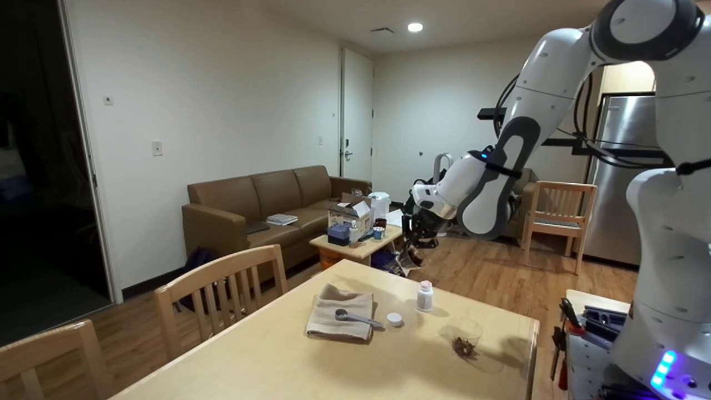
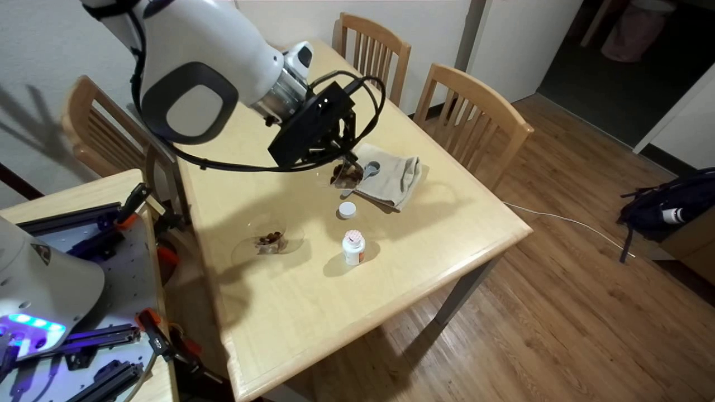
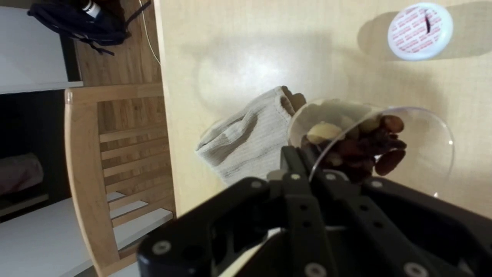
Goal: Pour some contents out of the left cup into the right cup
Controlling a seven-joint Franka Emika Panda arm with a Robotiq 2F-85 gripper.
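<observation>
- Gripper (image 3: 303, 159) clamped on the left cup (image 3: 419, 154), its fingers (image 3: 292, 161) close together with the thin clear wall pinched between them, as my wrist view shows.
- I have that cup up off the counter (image 2: 301, 312); in an exterior view it hangs in front of part of the spoon (image 2: 372, 167) and the edge of the cloth (image 2: 399, 178). How far it leans I cannot read from my feeds.
- Nuts (image 3: 324, 132) and dark red-brown pieces (image 3: 390, 161) lie inside it; I look in at them past its rim.
- Right cup (image 1: 470, 331): clear as well, standing on the counter toward the side where my base (image 2: 50, 282) is, well apart from the left cup. Brown pieces (image 2: 269, 239) sit in its bottom in both exterior views.
- Bottle (image 1: 425, 299): white, upright on the counter, with a red-and-white printed seal (image 3: 413, 32) on top; a dark slit (image 3: 427, 22) shows in the seal.
- Cap (image 1: 394, 319): white, flat on the counter, between the bottle and the cloth.
- Cloth: beige and folded, with the grey spoon lying across it, handle reaching past the cloth's edge toward the cap.
- Chairs (image 2: 475, 92): two stand along the counter's side opposite my base.
- Sofa (image 1: 233, 200): brown, beyond the counter in an exterior view, with a low table (image 1: 367, 248) near it that carries a box (image 1: 355, 218).
</observation>
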